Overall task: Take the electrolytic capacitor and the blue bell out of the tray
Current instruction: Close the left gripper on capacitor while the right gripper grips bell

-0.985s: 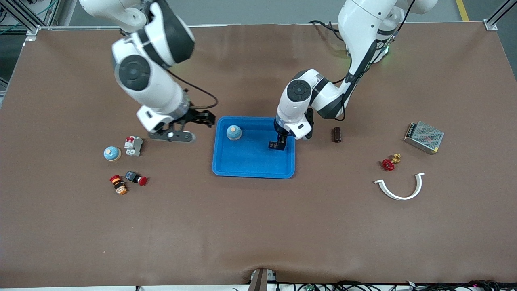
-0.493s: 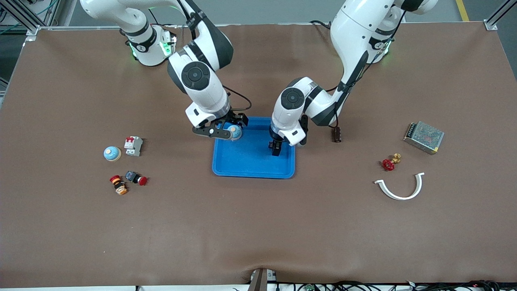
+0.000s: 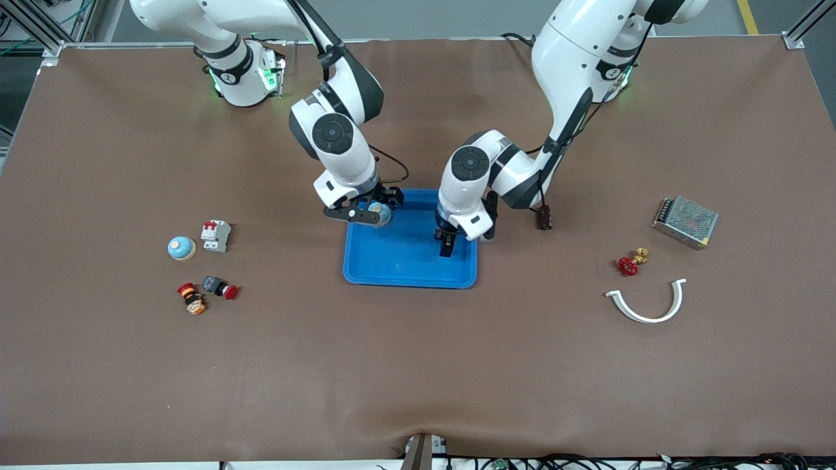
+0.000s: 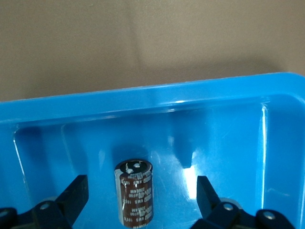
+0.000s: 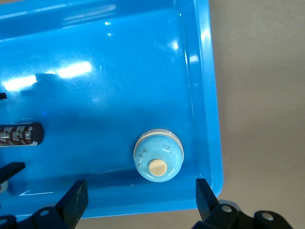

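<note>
A blue tray (image 3: pixel 405 271) lies mid-table. In its corner toward the right arm's end sits a light-blue bell (image 3: pixel 379 210) (image 5: pixel 158 155) with a cream button. My right gripper (image 3: pixel 362 214) (image 5: pixel 141 196) hovers over it, open, fingers (image 5: pixel 76 198) wide to either side of the bell and clear of it. A brown capacitor (image 4: pixel 135 191) (image 5: pixel 21 134) lies on its side in the tray. My left gripper (image 3: pixel 447 246) (image 4: pixel 140 195) is low over it, open, its fingers (image 4: pixel 205 193) straddling it without touching. In the front view the left gripper hides the capacitor.
A second brown capacitor (image 3: pixel 543 217) lies on the table beside the tray, and a second bell (image 3: pixel 181 248) next to a breaker (image 3: pixel 215 235) and push buttons (image 3: pixel 222 287). A metal power supply (image 3: pixel 686 222), red valve (image 3: pixel 628 264) and white curved clip (image 3: pixel 646 303) lie toward the left arm's end.
The right arm has swung from over the table near the breaker to over the bell in the tray. The left gripper has shifted slightly within the tray. Both stayed open.
</note>
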`<state>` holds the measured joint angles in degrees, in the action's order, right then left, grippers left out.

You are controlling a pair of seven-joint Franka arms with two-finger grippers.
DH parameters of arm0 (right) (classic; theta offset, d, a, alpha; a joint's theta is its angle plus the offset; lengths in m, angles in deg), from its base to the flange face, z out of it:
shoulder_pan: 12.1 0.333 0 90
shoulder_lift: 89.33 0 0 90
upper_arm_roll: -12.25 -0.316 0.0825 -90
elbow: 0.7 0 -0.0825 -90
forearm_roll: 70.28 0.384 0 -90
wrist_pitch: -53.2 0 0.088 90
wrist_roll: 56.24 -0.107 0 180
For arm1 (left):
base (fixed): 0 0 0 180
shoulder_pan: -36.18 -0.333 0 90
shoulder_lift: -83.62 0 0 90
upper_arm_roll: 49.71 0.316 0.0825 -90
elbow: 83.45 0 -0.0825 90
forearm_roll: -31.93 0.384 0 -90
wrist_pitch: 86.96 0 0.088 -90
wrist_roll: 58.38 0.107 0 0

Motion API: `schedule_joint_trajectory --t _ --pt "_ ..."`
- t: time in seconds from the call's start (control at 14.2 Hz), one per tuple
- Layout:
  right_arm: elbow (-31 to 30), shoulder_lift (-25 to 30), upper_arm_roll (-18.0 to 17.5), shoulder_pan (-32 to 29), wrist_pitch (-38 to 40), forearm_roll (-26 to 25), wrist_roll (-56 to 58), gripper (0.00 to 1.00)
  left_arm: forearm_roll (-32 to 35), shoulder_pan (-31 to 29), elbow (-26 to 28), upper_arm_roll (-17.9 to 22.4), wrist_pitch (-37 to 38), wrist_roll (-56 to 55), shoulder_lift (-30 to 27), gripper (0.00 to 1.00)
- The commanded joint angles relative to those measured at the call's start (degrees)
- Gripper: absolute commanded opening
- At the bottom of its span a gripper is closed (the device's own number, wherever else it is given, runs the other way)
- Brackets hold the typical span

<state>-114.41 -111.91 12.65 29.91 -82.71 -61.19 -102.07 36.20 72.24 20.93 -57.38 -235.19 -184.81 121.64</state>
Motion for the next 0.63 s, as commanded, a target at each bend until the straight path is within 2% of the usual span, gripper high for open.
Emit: schedule_joint_trajectory --t 0.0,0.56 --pt "0.0 -1.4 0.8 0.8 -0.8 -1.7 -0.7 1.0 1.7 0.9 -1.0 0.7 -0.4 -2.6 0.7 1.0" --pt "-0.1 -5.6 0.8 0.9 -5.2 -2.1 -0.7 1.0 1.7 1.6 -1.0 0.6 -0.5 -2.7 0.8 1.0"
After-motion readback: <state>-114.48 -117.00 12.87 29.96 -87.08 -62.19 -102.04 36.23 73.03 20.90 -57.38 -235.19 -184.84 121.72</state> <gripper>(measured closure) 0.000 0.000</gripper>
